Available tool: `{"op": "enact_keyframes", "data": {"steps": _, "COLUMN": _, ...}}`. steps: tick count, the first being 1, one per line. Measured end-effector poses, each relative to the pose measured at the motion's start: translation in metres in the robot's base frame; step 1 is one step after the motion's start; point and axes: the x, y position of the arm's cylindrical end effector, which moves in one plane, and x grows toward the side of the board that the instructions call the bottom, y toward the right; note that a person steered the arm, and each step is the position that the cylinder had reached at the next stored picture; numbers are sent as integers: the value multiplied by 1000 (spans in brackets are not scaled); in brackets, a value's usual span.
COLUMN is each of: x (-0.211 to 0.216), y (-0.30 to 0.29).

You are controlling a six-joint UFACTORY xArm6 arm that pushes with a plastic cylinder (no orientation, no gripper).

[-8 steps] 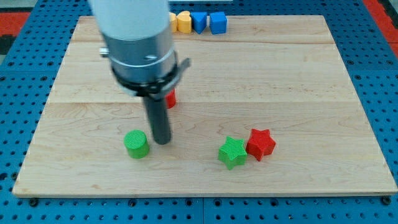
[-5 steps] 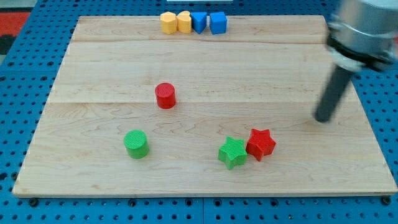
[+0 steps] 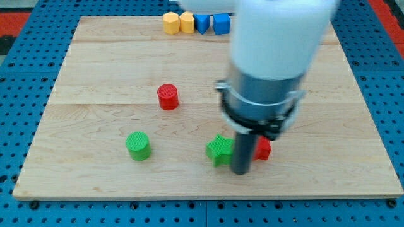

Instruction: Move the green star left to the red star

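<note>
The green star [image 3: 218,151] lies on the wooden board [image 3: 95,69] near the view's bottom, right of centre. The red star [image 3: 262,149] lies to its right, mostly hidden behind my rod. My tip [image 3: 240,171] stands between the two stars, touching or almost touching the green star's right side. The two stars are apart, with the rod in the gap.
A red cylinder [image 3: 168,97] stands at mid-board and a green cylinder [image 3: 137,145] at lower left. Two yellow blocks [image 3: 170,23] [image 3: 187,22] and two blue blocks [image 3: 201,23] [image 3: 220,23] line the board's top edge. The arm's body covers the board's upper right.
My rod swung from the board's right side to between the stars. The green star has shifted left, away from the red star.
</note>
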Motion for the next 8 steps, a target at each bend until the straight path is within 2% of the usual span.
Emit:
{"op": "enact_keyframes", "data": {"steps": 2, "x": -2, "y": -38}}
{"op": "enact_keyframes", "data": {"steps": 3, "x": 40, "y": -41}}
{"op": "enact_keyframes", "data": {"steps": 4, "x": 40, "y": -36}}
{"op": "enact_keyframes", "data": {"steps": 5, "x": 19, "y": 15}}
{"op": "enact_keyframes", "data": {"steps": 6, "x": 12, "y": 27}}
{"op": "enact_keyframes", "data": {"steps": 8, "x": 12, "y": 11}}
